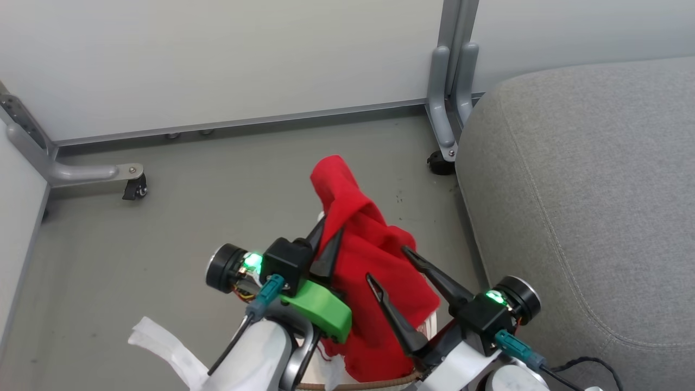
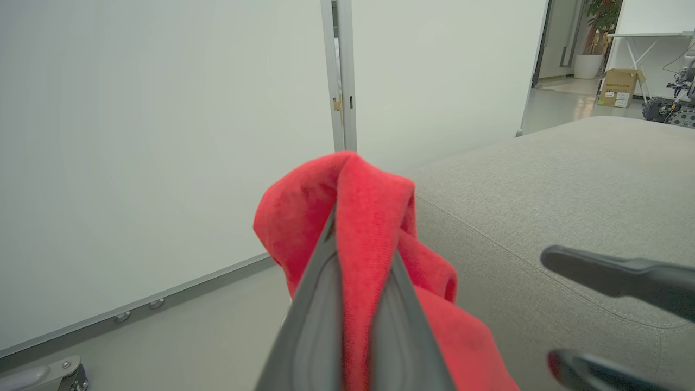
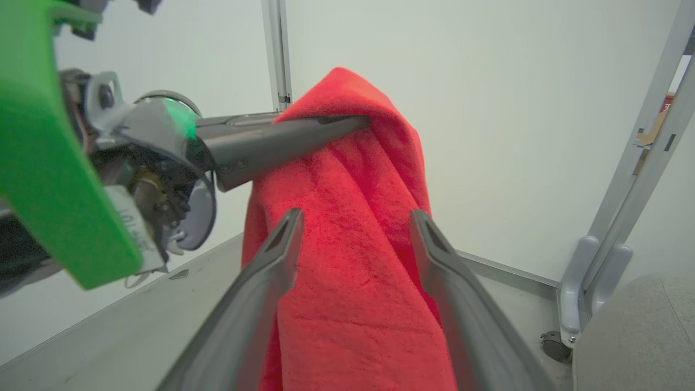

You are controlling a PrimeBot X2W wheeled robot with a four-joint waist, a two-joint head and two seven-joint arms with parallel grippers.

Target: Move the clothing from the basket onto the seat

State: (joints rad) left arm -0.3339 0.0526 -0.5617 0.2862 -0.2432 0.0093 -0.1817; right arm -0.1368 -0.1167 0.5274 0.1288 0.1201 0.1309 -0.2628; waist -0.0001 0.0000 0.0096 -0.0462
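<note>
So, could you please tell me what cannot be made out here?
- Basket: head view, bottom edge cuts it; red garment covers its contents.
- Garment's lower end: right wrist view, cut off by bottom edge.
- Seat: head view, right edge cuts off its far side.

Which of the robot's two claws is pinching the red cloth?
The left gripper: its two fingers are squeezed shut on the top fold of the clothing. The right gripper has its fingers wide apart, not pinching.
</note>
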